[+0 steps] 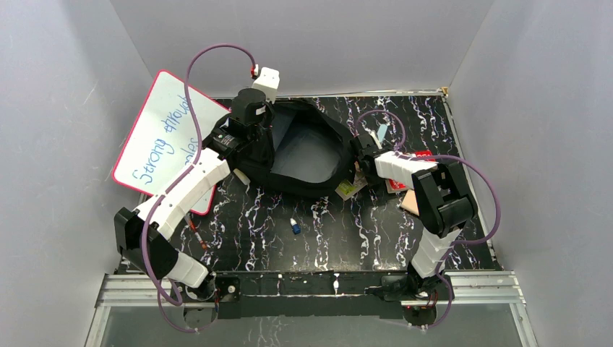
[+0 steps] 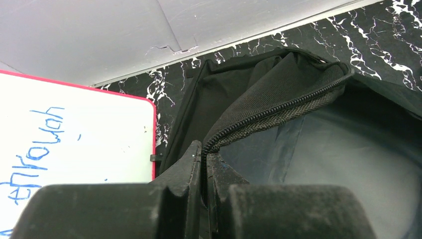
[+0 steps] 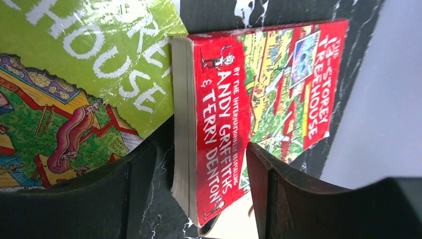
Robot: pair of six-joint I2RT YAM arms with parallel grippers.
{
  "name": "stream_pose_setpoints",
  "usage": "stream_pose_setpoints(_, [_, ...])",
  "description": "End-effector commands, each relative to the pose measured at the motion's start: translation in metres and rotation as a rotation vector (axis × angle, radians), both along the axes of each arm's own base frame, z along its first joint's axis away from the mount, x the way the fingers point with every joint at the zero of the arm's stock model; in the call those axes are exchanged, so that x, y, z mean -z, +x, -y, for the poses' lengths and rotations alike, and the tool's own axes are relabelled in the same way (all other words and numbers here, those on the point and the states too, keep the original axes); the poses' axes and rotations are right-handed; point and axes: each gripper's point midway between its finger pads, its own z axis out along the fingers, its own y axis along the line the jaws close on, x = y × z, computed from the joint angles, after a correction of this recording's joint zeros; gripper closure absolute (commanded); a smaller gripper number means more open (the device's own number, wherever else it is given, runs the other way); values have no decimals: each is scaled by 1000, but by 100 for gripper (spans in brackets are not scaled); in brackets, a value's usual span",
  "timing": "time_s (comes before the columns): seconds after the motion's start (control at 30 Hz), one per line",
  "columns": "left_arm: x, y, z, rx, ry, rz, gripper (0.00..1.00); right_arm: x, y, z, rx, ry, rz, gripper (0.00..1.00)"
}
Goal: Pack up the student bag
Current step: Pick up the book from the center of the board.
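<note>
The student bag [image 1: 303,155] lies toward the back of the surface [image 1: 325,238], mouth open. A whiteboard [image 1: 163,141] leans to its left, against the side wall. The left fingers [image 2: 184,179] pinch the bag's left rim at the zipper. Just right of the bag lie two books side by side: the 13-Storey Treehouse book [image 3: 224,124] sits between the spread right fingers [image 3: 134,194], possibly untouched, and the second book [image 3: 89,64] is beside it. A small capped item [image 1: 295,226] lies in front of the bag.

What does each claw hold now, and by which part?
The left claw pinches the student bag by the zippered rim of its opening. The right claw is open over the red book and holds nothing.
</note>
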Motion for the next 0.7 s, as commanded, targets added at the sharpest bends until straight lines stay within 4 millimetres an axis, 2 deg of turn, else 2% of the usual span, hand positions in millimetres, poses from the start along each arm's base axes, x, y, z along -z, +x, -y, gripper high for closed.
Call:
stream_pose_setpoints(0.0, [-40, -9, -16, -29, -77, 104, 100, -11, 17, 2, -14, -117, 105, 26])
stream_pose_setpoints(0.47, [-38, -9, -17, -17, -95, 97, 100, 2, 14, 16, -24, -289, 75, 29])
stream_pose_setpoints(0.67, [-37, -9, -16, -12, -101, 94, 100, 16, 13, 19, -25, -305, 42, 40])
